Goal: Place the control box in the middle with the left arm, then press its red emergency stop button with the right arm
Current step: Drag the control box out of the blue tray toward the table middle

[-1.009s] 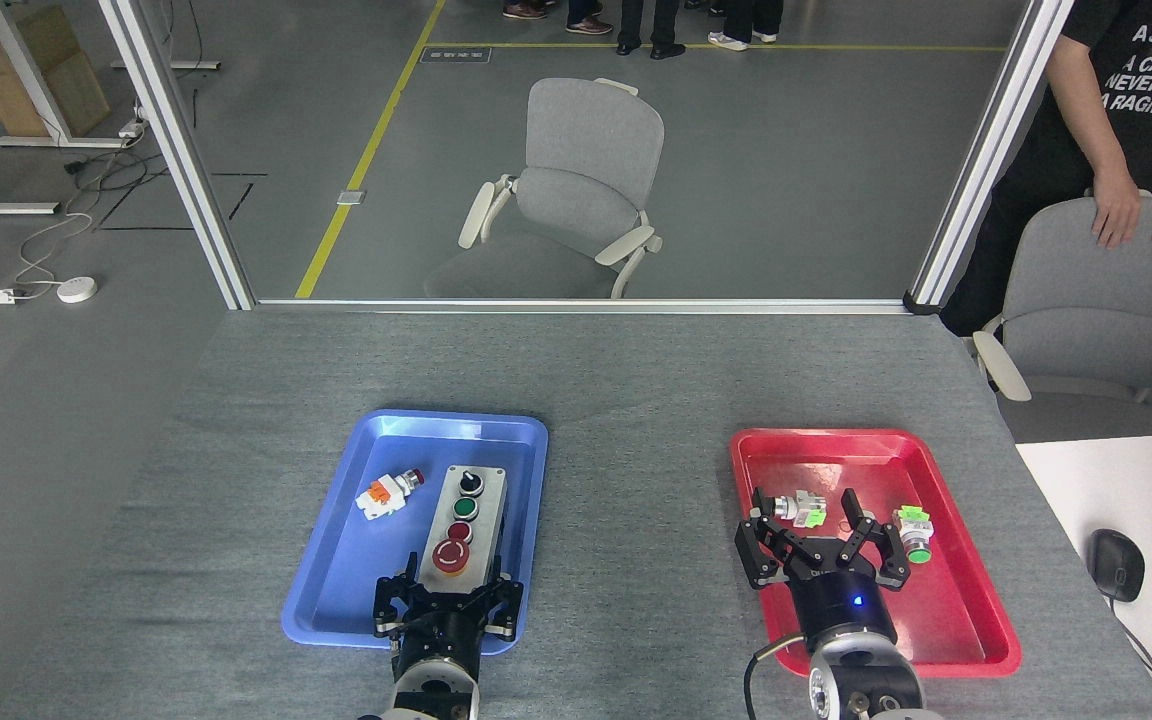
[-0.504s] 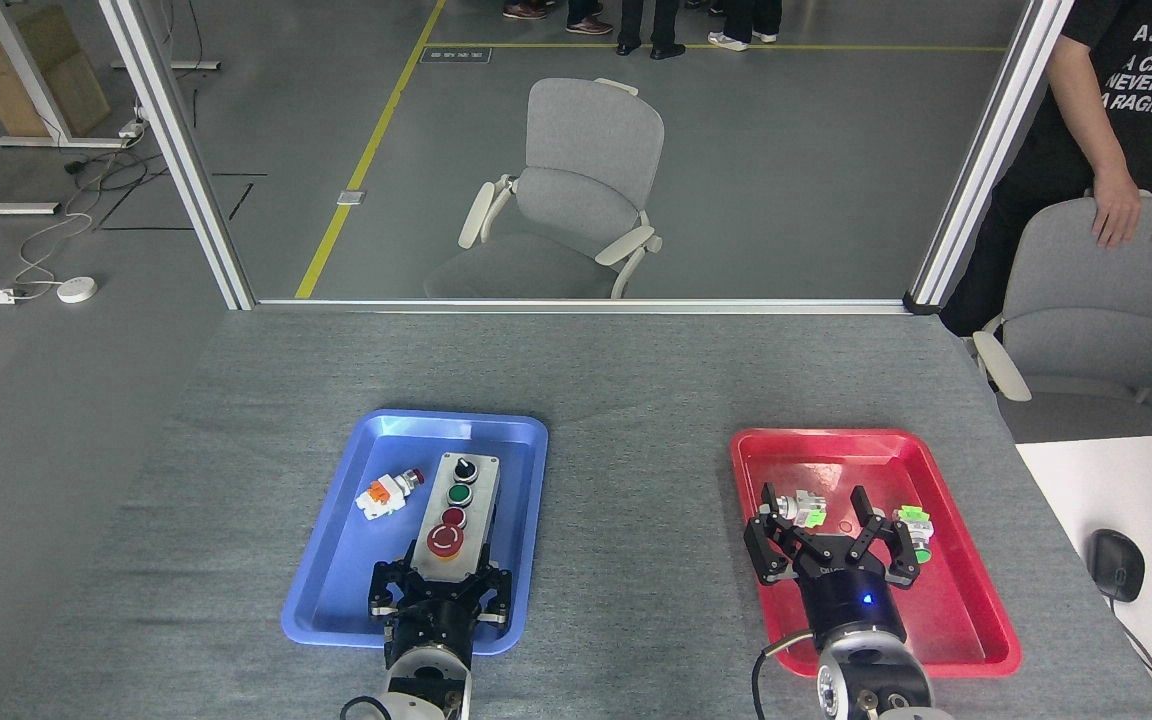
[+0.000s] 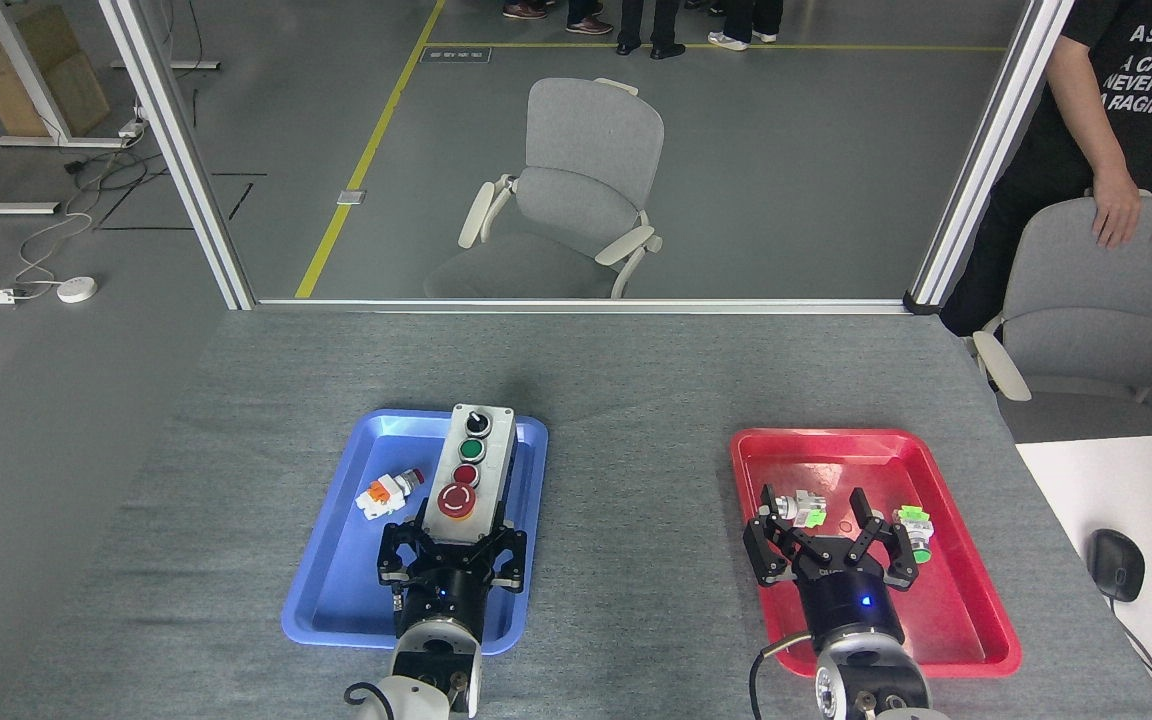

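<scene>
The control box (image 3: 470, 472) is light grey, with a black knob, a green button, a dark red button and a big red stop button (image 3: 457, 500) in a row. It hangs lifted over the blue tray (image 3: 346, 570), its far end past the tray's back rim. My left gripper (image 3: 453, 545) is shut on its near end. My right gripper (image 3: 829, 528) stands open over the red tray (image 3: 966, 620), holding nothing. The bare grey table middle (image 3: 636, 520) lies between the two trays.
A small white-orange switch part (image 3: 388, 491) lies in the blue tray. Two green-and-white switch parts (image 3: 802, 508) (image 3: 915, 531) lie in the red tray beside my right gripper. A person (image 3: 1126, 120) stands at the back right behind a grey chair. A white desk with a mouse (image 3: 1116, 563) borders the right.
My left gripper has lifted the control box off the blue tray's floor and carried it up and away from me. The right gripper shifted slightly to the right, then held still.
</scene>
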Tool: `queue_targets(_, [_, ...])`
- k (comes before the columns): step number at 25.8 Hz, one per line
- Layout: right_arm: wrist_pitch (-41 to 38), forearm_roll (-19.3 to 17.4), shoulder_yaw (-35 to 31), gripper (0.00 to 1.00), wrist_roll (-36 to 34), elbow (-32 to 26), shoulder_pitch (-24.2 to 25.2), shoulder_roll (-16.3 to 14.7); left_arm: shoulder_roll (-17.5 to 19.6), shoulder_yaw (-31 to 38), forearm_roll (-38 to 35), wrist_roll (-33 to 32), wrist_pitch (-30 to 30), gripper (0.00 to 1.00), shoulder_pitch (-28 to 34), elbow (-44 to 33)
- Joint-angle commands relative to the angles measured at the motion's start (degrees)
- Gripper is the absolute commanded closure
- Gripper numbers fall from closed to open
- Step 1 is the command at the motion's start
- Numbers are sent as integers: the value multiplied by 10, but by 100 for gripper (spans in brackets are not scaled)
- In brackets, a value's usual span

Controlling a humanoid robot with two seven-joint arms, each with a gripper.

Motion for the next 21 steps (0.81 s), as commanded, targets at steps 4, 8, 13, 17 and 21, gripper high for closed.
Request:
queue_targets(4, [-1,11,1,3,0,-1,0,6,-19,-94,-3,-47,34,100,2,-31])
queue_targets(8, [6,12,3,3,0,-6,0,9,-20,-171,-2,-75,72,100,0,-19])
queue_targets(13, [6,11,3,3,0,-11,2,5,-21,-226,3,-95,74,100,-12,21])
queue_targets(17, [4,7,4,3,0,-9,4,-3,-22,-253,10,-95,67,100,-35,60])
queue_targets(21, [4,7,4,3,0,-11,11,-9,-22,-275,10,-101,53,100,-66,91])
